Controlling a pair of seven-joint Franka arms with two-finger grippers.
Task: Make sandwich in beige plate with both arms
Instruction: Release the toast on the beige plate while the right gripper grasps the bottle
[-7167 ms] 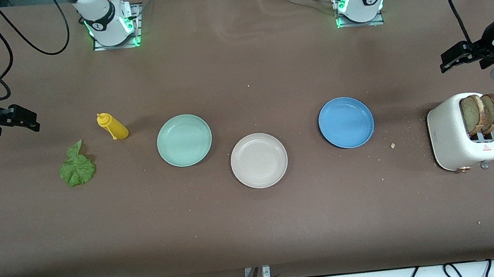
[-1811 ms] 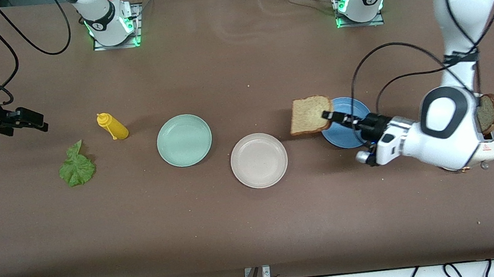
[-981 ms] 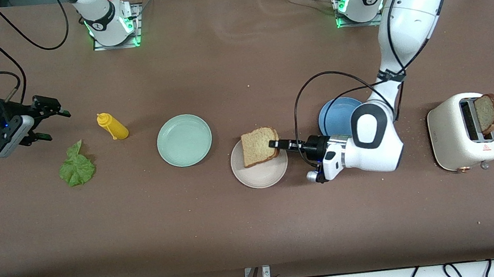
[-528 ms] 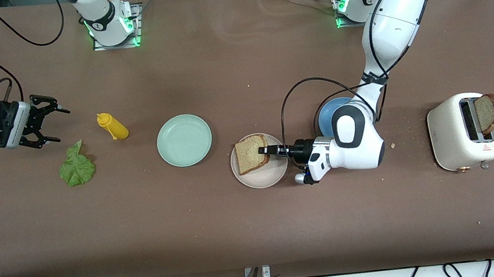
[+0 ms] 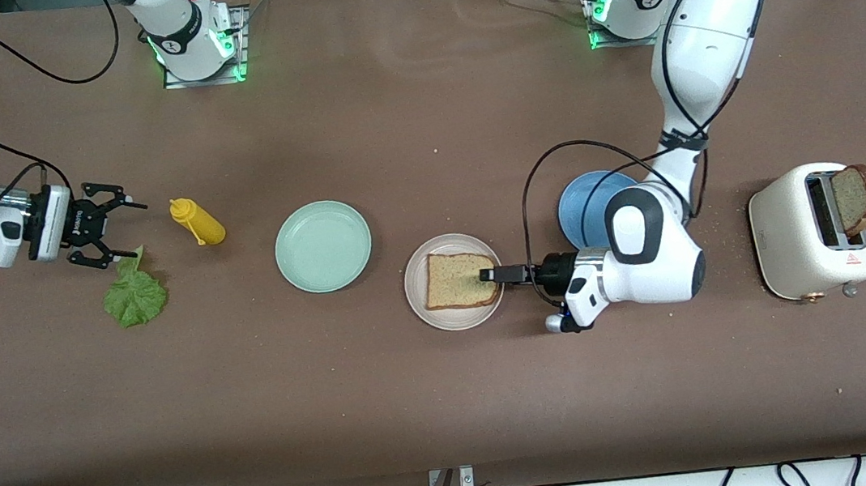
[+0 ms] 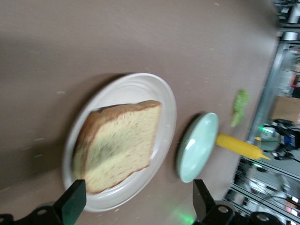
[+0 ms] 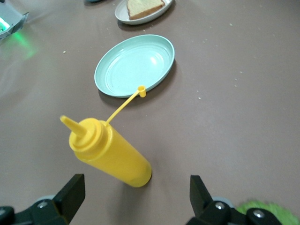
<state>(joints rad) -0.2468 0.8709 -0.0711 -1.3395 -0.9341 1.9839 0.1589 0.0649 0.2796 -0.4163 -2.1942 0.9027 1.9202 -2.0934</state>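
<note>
a bread slice (image 5: pixel 459 280) lies flat on the beige plate (image 5: pixel 416 298). the left gripper (image 5: pixel 490 275) sits at the plate's rim toward the left arm's end, jaws spread wide and holding nothing. the right gripper (image 5: pixel 113 224), jaws also apart and empty, hovers over the lettuce leaf (image 5: pixel 134 293), well away from the plate toward the right arm's end.

A square slice of speckled brown bread (image 5: pixel 460 280) lies flat on the round beige plate (image 5: pixel 420 310). The left arm's black two-finger gripper (image 5: pixel 488 275) hovers at the plate's edge, fingers apart; the right gripper (image 5: pixel 123 229), spread wide, hangs above the crinkled green lettuce leaf (image 5: pixel 134 294).
</note>
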